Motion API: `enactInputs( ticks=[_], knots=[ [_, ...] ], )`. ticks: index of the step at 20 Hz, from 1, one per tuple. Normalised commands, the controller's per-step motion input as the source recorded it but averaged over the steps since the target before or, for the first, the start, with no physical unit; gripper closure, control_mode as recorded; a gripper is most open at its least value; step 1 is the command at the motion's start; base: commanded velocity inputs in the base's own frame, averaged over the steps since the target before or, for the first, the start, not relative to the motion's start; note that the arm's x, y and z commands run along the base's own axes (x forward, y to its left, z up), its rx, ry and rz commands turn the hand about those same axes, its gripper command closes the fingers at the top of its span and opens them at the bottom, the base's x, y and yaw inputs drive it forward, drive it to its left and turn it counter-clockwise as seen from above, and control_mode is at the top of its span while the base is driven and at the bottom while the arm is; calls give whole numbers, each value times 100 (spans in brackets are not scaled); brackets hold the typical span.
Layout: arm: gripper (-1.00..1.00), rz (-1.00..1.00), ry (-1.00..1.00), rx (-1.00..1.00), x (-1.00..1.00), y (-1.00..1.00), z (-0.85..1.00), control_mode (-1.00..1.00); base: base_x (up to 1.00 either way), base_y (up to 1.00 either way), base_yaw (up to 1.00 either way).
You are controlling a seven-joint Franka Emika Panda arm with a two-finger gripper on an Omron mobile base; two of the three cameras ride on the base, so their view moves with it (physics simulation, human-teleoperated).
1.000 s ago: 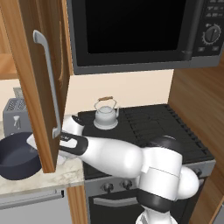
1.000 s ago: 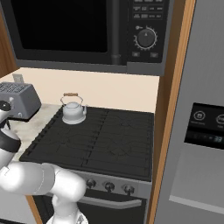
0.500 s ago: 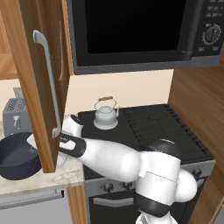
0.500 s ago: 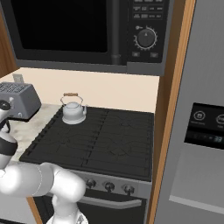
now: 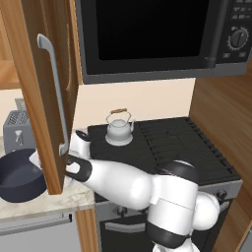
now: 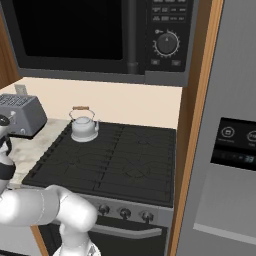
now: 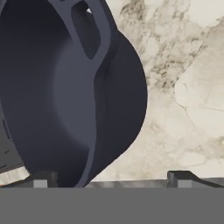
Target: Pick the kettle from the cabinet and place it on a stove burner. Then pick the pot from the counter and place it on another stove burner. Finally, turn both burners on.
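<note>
Here the pot (image 7: 65, 96) lies upright, loop handle (image 7: 94, 33) toward the end effector (image 7: 109, 178).

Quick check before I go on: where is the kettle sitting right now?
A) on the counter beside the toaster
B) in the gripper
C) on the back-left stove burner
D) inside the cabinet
C: the kettle stands upright on the rear left grate of the stove, nothing gripping it, while the pot sits on the counter.

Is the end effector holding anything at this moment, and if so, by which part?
Nothing is held. The end effector is open, its fingertips beside the pot on the counter, not yet closed on its rim.
</note>
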Motion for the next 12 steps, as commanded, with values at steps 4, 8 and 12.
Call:
enactInputs(
  ticks=[4,8,12],
  knots=[
    [-100,-5,1,-5,12,14,-5,-100,0,0,0],
    [-100,-5,0,-6,14,18,-6,-100,0,0,0],
    [-100,-4,1,-4,9,13,-9,-100,0,0,0]
  ],
)
